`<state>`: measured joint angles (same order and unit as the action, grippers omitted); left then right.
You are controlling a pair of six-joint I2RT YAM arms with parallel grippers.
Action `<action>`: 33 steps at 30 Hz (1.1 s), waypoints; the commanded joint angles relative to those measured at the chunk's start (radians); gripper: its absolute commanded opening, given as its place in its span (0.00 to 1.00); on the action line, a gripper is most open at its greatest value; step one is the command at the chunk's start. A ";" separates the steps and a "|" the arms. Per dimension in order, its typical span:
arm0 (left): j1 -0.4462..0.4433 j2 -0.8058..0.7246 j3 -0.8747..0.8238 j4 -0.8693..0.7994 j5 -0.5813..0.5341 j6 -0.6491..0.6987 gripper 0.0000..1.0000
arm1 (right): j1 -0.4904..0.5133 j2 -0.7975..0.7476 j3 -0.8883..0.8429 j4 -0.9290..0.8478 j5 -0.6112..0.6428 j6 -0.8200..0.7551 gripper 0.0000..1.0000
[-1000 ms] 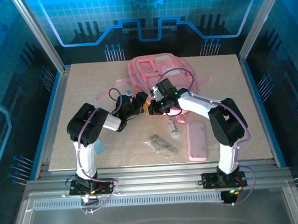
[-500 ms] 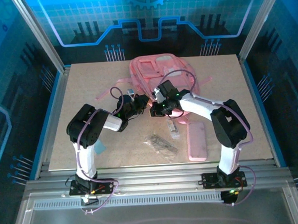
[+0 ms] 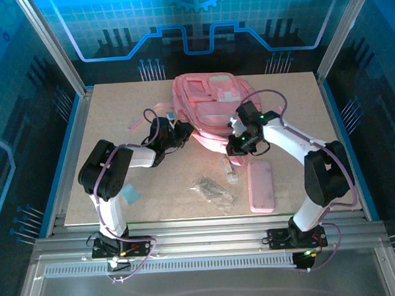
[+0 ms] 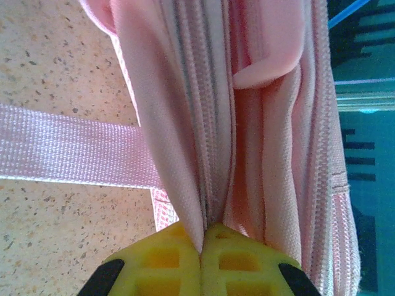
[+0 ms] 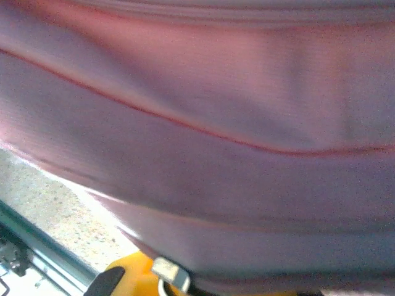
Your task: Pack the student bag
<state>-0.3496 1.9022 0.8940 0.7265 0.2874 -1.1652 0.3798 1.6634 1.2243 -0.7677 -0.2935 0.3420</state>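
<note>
Student bag (image 4: 247,123): left wrist reveals fabric pinched between left fingers (image 4: 163,265)

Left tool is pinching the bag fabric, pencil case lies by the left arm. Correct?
One slip. The left tool does pinch the bag fabric, but the pencil case lies by the right arm, not the left. The top external view shows it.

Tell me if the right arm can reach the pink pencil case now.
Likely yes, once it lets go: the right gripper seems shut on the student bag, and the pencil case lies uncovered beside it.
</note>
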 commanded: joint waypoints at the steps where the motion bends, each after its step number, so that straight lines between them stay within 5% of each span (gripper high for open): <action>1: 0.106 -0.040 0.072 -0.086 -0.046 0.088 0.00 | -0.055 -0.064 0.026 -0.161 0.064 -0.064 0.00; 4: 0.117 -0.071 0.113 -0.195 -0.019 0.134 0.00 | -0.047 -0.054 0.015 0.001 -0.112 -0.012 0.00; 5: 0.116 -0.092 0.122 -0.250 -0.024 0.151 0.07 | -0.042 -0.047 0.000 0.095 -0.180 0.029 0.00; 8: 0.115 -0.173 0.110 -0.399 -0.045 0.176 0.49 | -0.004 0.013 0.032 0.274 -0.298 0.093 0.00; 14: 0.092 -0.391 -0.035 -0.548 -0.145 0.143 0.83 | 0.098 0.203 0.289 0.251 -0.315 0.090 0.00; 21: 0.015 -0.463 -0.111 -0.536 -0.238 0.048 0.88 | 0.185 0.344 0.465 0.247 -0.379 0.110 0.00; 29: 0.005 -0.282 -0.049 -0.426 -0.338 0.030 0.89 | 0.257 0.334 0.391 0.288 -0.416 0.148 0.00; 31: 0.005 -0.231 -0.035 -0.369 -0.352 0.032 0.83 | 0.267 0.313 0.342 0.288 -0.404 0.145 0.00; 33: 0.005 -0.189 -0.018 -0.307 -0.351 0.054 0.61 | 0.266 0.294 0.300 0.270 -0.391 0.137 0.00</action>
<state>-0.3416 1.6665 0.8356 0.3141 -0.0154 -1.1259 0.6201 2.0270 1.5620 -0.5137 -0.6212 0.4976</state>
